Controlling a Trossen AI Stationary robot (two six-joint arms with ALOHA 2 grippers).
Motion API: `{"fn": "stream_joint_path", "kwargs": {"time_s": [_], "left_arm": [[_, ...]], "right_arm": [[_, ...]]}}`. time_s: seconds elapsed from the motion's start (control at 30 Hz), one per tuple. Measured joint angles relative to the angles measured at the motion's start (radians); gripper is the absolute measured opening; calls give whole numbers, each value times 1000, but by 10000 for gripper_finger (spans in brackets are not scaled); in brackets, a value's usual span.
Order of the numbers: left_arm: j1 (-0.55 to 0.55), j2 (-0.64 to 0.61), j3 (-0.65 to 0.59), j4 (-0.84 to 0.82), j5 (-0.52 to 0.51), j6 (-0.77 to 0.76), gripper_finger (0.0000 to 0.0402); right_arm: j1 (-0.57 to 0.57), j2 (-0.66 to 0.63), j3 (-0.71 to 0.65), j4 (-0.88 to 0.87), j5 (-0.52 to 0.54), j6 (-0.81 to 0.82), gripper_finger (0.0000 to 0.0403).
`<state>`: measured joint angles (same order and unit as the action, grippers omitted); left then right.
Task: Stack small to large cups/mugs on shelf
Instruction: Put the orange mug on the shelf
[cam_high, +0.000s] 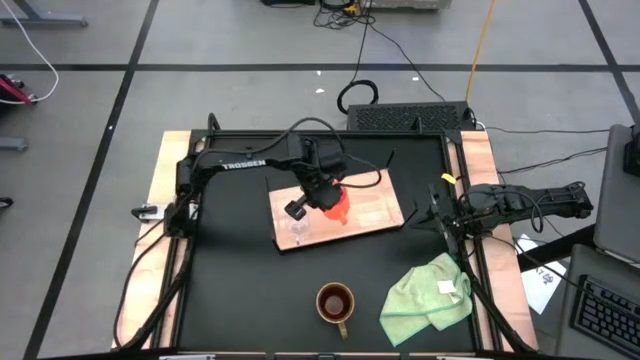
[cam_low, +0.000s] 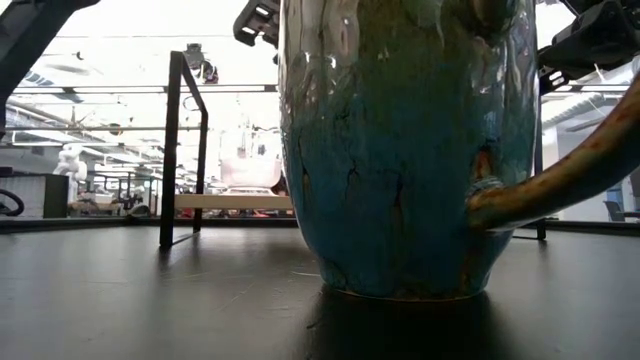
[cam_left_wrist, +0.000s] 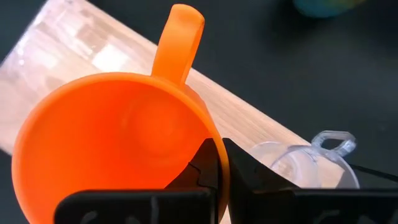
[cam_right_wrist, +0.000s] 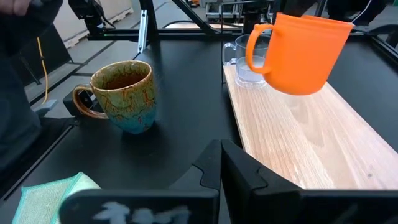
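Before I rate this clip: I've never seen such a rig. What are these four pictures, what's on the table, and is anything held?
Two dark robot arms work at a black table. One picture looks straight down, one sits at table height, and one comes from each wrist.

On the table lie a wooden board, a brown mug near the front, and a green cloth. The table-height camera sits right against the mug, which fills that picture. A small glass cup stands on the board.

The left end effector is shut on the rim of the orange cup, which the right wrist picture shows tilted and lifted above the board, beside the glass cup. The right end effector waits shut and empty at the table's right edge.
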<state>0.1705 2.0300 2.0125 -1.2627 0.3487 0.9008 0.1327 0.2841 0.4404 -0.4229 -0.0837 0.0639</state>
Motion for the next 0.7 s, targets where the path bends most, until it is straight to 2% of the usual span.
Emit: {"fn": "stream_joint_path", "kwargs": {"time_s": [0.33, 0.7], "left_arm": [[-1, 14, 0, -16, -8, 115, 5], [-4, 50, 0, -11, -107, 167, 5]], "right_arm": [[0, 17, 0, 0, 0, 0, 0], [0, 45, 0, 1, 0, -4, 0]]}}
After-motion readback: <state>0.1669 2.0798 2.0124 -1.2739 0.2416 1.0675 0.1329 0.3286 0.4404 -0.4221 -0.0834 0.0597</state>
